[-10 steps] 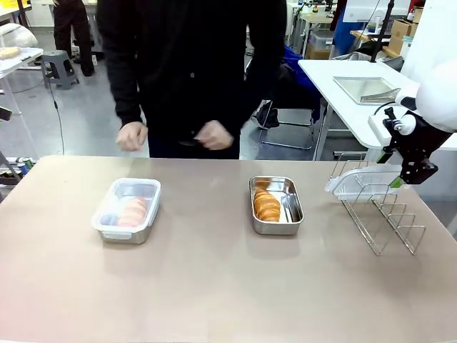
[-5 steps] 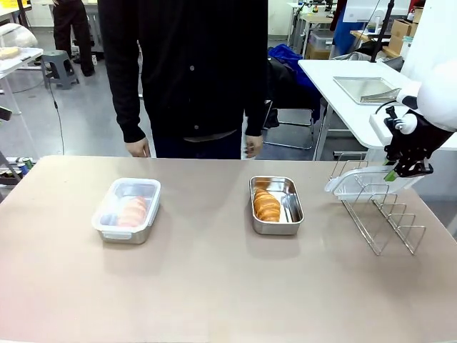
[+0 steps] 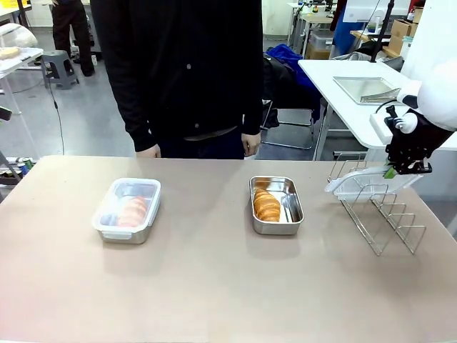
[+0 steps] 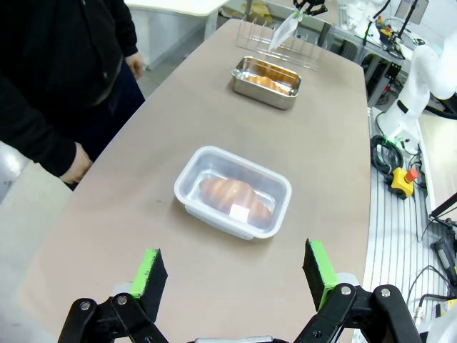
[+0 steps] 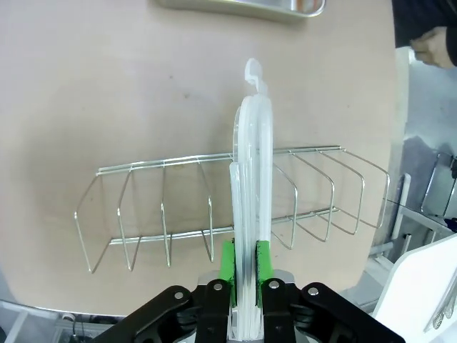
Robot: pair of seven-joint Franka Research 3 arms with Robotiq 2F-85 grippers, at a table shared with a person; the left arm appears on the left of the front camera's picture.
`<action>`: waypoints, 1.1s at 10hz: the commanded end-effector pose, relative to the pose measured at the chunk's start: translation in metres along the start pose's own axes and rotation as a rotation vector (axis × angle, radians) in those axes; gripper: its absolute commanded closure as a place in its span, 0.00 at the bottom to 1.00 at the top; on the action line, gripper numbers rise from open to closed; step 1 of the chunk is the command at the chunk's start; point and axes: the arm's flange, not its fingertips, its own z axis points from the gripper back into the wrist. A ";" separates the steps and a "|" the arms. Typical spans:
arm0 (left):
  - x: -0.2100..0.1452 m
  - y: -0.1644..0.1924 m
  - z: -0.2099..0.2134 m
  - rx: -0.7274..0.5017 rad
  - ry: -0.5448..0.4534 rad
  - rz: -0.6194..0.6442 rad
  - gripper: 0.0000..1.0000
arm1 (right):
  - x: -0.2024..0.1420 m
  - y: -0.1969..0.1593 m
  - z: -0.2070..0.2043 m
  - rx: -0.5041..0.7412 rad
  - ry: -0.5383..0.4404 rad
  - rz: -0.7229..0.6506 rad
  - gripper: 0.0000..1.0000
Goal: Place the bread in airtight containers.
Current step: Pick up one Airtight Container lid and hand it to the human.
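A ridged golden croissant [image 3: 266,206] lies in an open steel pan [image 3: 275,205] mid-table; another sits lidded [image 3: 127,209] left. Right fingers [image 5: 244,268] pinch a clear plastic lid [image 3: 357,184] in the wire rack [image 3: 378,214]; left fingers [image 4: 233,275] spread wide above bare table [image 3: 214,286].

The beige worktop [image 3: 214,286] carries three things in a row across its middle. Toward the robot's left stands a steel pan closed with a clear lid [image 3: 127,209], a croissant showing through the plastic; near the centre an open steel pan [image 3: 275,205] sits with a golden-brown croissant [image 3: 266,204] lying in its left half. Well apart from both, at the robot's right end, a wire rack [image 3: 378,214] rests on the surface, with a clear lid [image 3: 360,183] standing among its loops.
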 end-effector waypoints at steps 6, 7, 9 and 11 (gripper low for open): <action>0.002 0.000 0.000 -0.002 -0.028 -0.017 0.00 | 0.044 -0.005 0.204 -0.147 0.092 -0.175 1.00; 0.002 0.000 0.000 -0.002 -0.028 -0.017 0.00 | 0.049 -0.001 0.225 -0.173 0.080 -0.169 1.00; 0.002 0.000 0.000 -0.002 -0.028 -0.017 0.00 | 0.055 0.003 0.240 -0.242 0.032 -0.132 1.00; 0.002 0.000 0.000 -0.002 -0.028 -0.017 0.00 | 0.065 0.003 0.225 -0.312 -0.083 0.019 1.00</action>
